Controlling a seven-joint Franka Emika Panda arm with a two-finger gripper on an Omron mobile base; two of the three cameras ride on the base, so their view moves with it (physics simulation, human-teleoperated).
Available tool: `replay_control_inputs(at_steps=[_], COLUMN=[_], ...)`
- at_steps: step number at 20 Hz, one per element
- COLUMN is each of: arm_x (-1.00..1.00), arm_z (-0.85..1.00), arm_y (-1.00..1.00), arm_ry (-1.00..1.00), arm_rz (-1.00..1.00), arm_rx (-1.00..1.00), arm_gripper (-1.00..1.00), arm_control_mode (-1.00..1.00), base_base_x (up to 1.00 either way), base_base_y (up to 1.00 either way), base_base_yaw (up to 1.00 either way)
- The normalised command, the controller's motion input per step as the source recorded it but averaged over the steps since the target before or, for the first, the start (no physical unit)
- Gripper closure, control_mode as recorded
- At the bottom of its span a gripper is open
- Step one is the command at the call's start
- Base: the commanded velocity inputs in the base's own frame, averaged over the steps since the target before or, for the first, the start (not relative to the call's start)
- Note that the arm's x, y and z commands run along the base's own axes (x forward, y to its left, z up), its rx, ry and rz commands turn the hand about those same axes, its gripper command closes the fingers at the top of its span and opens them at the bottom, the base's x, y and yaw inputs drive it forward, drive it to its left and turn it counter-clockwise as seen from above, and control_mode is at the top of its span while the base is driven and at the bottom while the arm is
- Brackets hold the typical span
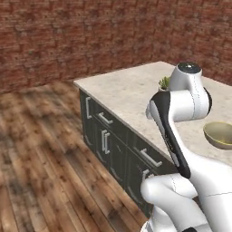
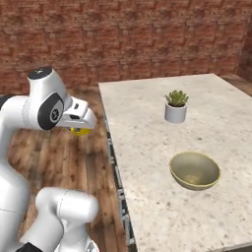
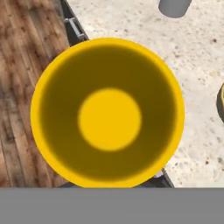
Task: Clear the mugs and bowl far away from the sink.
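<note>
A yellow mug hangs under my hand, and in the hand view I look straight down into its round mouth. My gripper is shut on this mug. It holds the mug in the air just left of the counter's front edge, over the wooden floor and the cabinet fronts. Only the mug's yellow underside peeks out below the white hand in the right base view. The olive-yellow bowl sits upright on the counter, well to the right of the gripper. The sink is out of view.
A white pot with a green plant stands on the speckled stone counter beyond the bowl. Dark cabinet drawers with silver handles face the wooden floor. A brick wall closes the back.
</note>
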Motion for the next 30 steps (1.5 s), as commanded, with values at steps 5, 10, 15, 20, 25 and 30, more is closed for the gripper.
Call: replay_control_inputs(at_steps=[5, 10, 15, 20, 25, 30], arm_x=[0.00, 0.00, 0.00, 0.00, 0.00, 0.00], arm_z=[0.00, 0.00, 0.00, 0.00, 0.00, 0.00], arm_y=[0.00, 0.00, 0.00, 0.00, 0.00, 0.00], arm_ry=[0.00, 0.00, 0.00, 0.00, 0.00, 0.00], arm_rz=[0.00, 0.00, 0.00, 0.00, 0.00, 0.00], arm_rx=[0.00, 0.00, 0.00, 0.00, 0.00, 0.00], arm_gripper=[1.00, 1.00, 1.00, 1.00, 1.00, 1.00], arm_control_mode=[1.00, 1.00, 1.00, 1.00, 1.00, 1.00], base_base_x=[0.10, 0.08, 0.05, 0.00, 0.00, 0.16], base_base_y=[-0.80, -0.46, -0.51, -0.13, 0.01, 0.06], base_base_yaw=[-0.54, -0.85, -0.83, -0.95, -0.99, -0.94])
